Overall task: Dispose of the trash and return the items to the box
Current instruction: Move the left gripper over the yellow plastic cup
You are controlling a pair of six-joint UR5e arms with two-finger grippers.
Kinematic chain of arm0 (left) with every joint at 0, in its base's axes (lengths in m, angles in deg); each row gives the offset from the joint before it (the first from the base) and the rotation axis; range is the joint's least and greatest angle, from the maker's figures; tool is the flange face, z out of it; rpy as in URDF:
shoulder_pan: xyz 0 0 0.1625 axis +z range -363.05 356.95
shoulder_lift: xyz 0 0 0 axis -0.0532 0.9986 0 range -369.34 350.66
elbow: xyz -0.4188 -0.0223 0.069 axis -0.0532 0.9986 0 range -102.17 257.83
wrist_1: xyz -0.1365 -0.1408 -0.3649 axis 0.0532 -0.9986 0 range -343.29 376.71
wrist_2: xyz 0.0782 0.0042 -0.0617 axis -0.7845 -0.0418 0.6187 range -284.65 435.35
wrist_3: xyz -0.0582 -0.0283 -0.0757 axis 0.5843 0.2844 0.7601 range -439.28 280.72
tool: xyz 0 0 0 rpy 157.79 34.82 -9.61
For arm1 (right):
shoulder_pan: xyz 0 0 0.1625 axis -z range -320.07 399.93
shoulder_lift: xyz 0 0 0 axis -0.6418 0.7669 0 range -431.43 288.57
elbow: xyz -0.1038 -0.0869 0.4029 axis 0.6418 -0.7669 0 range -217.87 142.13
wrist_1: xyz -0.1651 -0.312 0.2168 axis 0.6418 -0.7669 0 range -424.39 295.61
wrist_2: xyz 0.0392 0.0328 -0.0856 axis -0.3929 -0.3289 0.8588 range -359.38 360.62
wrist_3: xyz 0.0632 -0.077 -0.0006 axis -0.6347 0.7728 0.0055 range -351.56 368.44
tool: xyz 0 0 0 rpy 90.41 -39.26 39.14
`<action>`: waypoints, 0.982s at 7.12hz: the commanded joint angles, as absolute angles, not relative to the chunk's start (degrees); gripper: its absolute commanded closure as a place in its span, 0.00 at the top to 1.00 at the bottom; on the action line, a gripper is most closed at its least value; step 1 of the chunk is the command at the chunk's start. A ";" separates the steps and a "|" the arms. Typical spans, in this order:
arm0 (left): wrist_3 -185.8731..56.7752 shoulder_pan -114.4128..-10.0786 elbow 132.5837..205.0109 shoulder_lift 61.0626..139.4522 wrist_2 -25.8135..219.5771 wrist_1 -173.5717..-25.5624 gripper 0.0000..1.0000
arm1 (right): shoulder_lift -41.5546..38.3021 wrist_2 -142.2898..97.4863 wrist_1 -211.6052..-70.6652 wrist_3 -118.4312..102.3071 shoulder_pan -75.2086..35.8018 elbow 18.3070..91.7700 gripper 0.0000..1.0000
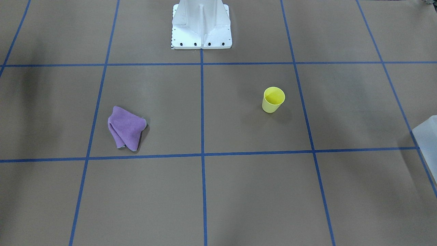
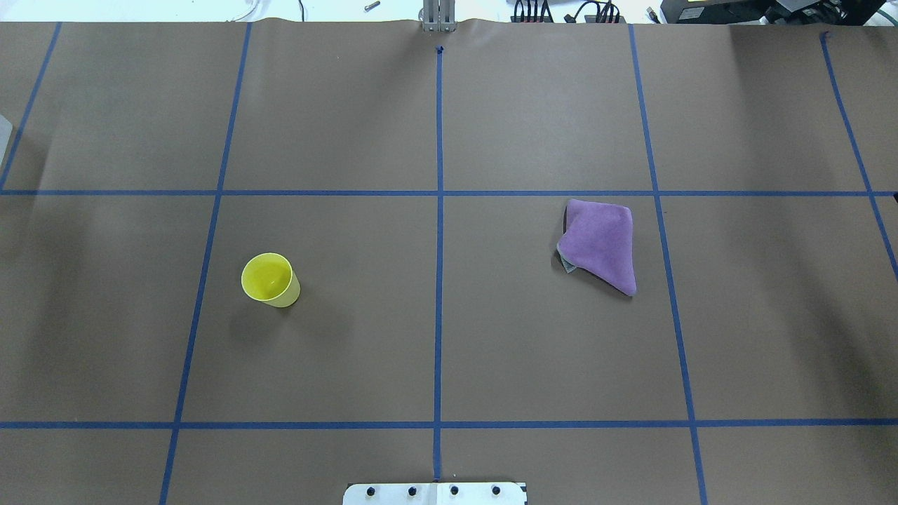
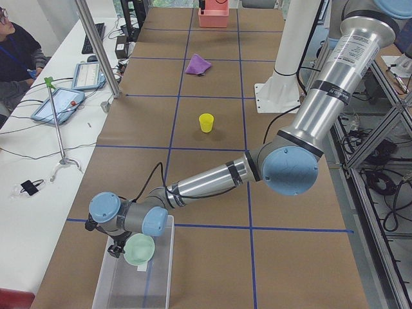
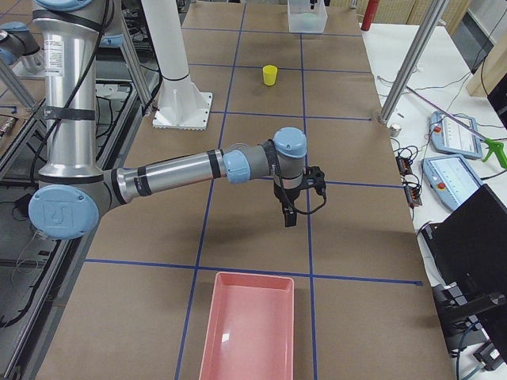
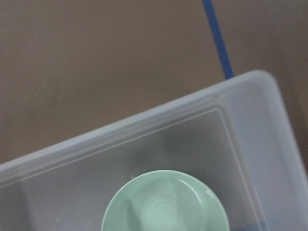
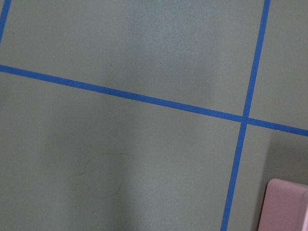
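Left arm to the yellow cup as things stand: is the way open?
Likely yes. The yellow cup stands upright with nothing near it, and the left claw is over the box with the green bowl already let go.

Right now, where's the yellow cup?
Overhead view: the cup stands upright left of the centre tape line, on the left arm's side; the cloth lies to the right of it.

Brown table [image 2: 547,105] gridded with blue tape [image 2: 439,280]; white bench [image 3: 38,219] alongside.
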State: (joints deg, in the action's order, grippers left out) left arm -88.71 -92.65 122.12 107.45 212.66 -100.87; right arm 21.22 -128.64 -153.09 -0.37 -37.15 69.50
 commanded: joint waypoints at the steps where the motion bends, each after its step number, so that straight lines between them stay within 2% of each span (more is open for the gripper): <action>1: -79.62 -93.76 148.25 102.33 215.88 -82.69 0.99 | 18.32 -129.02 -153.51 -1.75 -37.15 69.45 1.00; 2: -69.71 -89.66 162.15 97.33 215.89 -79.91 0.99 | 17.35 -129.02 -153.25 -3.58 -36.37 69.27 1.00; 3: -59.61 -82.84 172.56 92.58 215.80 -80.40 0.99 | 17.25 -128.84 -153.07 -4.38 -35.23 69.27 1.00; 5: -51.26 -71.49 183.43 91.39 215.71 -80.49 0.99 | 17.25 -128.84 -153.07 -4.66 -35.13 69.97 1.00; 7: -50.98 -62.06 187.76 91.73 212.57 -80.58 0.99 | 17.25 -128.76 -153.07 -4.66 -35.13 69.80 1.00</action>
